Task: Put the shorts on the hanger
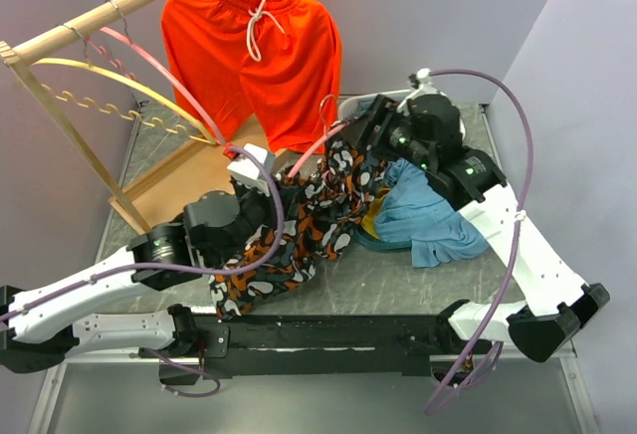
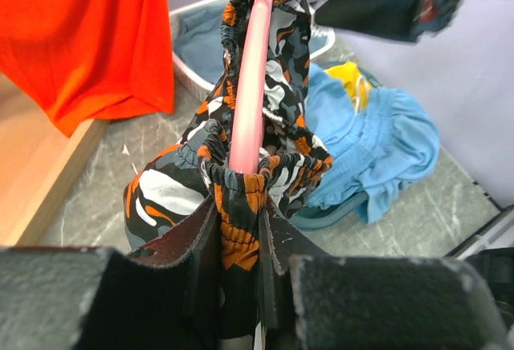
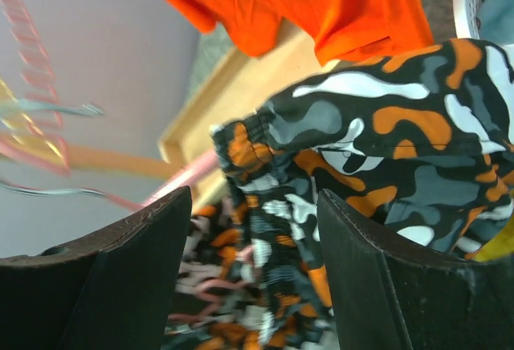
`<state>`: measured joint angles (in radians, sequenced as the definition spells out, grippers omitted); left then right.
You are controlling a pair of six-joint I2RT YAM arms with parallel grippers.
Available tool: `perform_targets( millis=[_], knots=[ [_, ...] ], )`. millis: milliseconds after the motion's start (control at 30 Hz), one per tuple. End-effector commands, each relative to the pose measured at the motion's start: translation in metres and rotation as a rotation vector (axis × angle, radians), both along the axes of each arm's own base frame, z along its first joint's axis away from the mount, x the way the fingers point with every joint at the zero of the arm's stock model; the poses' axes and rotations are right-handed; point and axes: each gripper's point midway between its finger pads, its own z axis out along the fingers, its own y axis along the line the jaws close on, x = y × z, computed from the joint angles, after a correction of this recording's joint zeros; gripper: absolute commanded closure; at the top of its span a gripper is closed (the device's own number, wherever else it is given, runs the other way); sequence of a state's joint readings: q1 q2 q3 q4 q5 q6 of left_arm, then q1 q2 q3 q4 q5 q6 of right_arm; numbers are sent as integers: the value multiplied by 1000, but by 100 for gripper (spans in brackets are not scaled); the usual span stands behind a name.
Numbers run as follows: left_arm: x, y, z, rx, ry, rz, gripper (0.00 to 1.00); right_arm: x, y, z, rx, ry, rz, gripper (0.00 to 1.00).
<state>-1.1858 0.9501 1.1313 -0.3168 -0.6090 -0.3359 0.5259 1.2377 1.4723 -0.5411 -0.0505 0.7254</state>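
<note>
The camouflage shorts (image 1: 299, 235) hang bunched between my two grippers over the table middle. The pink hanger (image 1: 320, 145) has one arm threaded inside the elastic waistband. In the left wrist view the hanger (image 2: 245, 101) runs up through the waistband opening. My left gripper (image 1: 254, 170) is shut on the gathered waistband of the shorts (image 2: 169, 193) at its near end (image 2: 241, 229). My right gripper (image 1: 360, 140) is open at the far end. In its wrist view the fingers (image 3: 253, 197) stand wide apart, with the shorts (image 3: 385, 117) and the hanger (image 3: 181, 180) just beyond them.
Plain orange shorts (image 1: 254, 56) hang on a green hanger from the wooden rack (image 1: 100, 16) at the back left, beside a yellow hanger (image 1: 119, 76). The rack's wooden base (image 1: 189, 170) lies behind my left gripper. A blue cloth (image 1: 428, 215) lies heaped at the right.
</note>
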Motion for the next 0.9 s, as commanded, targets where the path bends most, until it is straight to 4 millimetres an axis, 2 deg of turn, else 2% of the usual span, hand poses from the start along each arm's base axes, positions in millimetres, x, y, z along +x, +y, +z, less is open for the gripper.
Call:
perform_targets(
  millis=[0,133,200,300,333,400,433,567,633,733,767,800,867],
  knots=[
    [-9,12,61,-117,-91,-40,99,-1,5,8,-163,-119,24,29],
    [-13,13,67,-128,-93,-62,99,-3,22,5,-188,-142,52,31],
    [-14,16,71,-139,-98,-61,99,0,25,-4,-224,-126,53,35],
    [-17,20,79,-153,-107,-67,99,4,23,-7,-255,-114,21,55],
    [-18,22,83,-162,-112,-67,99,6,18,-6,-259,-113,-11,68],
    [-18,26,85,-153,-117,-63,99,6,9,0,-262,-117,-54,86],
    [-18,28,88,-157,-120,-58,99,7,2,6,-262,-130,-85,99],
    [-16,34,82,-129,-114,-33,99,3,-23,36,-226,-169,-170,100],
    [-16,39,78,-125,-109,-16,99,4,-32,45,-205,-175,-190,100],
    [-17,41,77,-140,-112,-17,99,1,-20,59,-156,-197,-121,100],
    [-17,41,77,-151,-107,-17,99,2,-14,57,-157,-191,-95,100],
    [-17,41,78,-157,-106,-15,99,-2,-3,58,-140,-194,-36,90],
    [-18,43,83,-186,-109,-14,99,-5,1,60,-133,-195,-17,67]
  ],
)
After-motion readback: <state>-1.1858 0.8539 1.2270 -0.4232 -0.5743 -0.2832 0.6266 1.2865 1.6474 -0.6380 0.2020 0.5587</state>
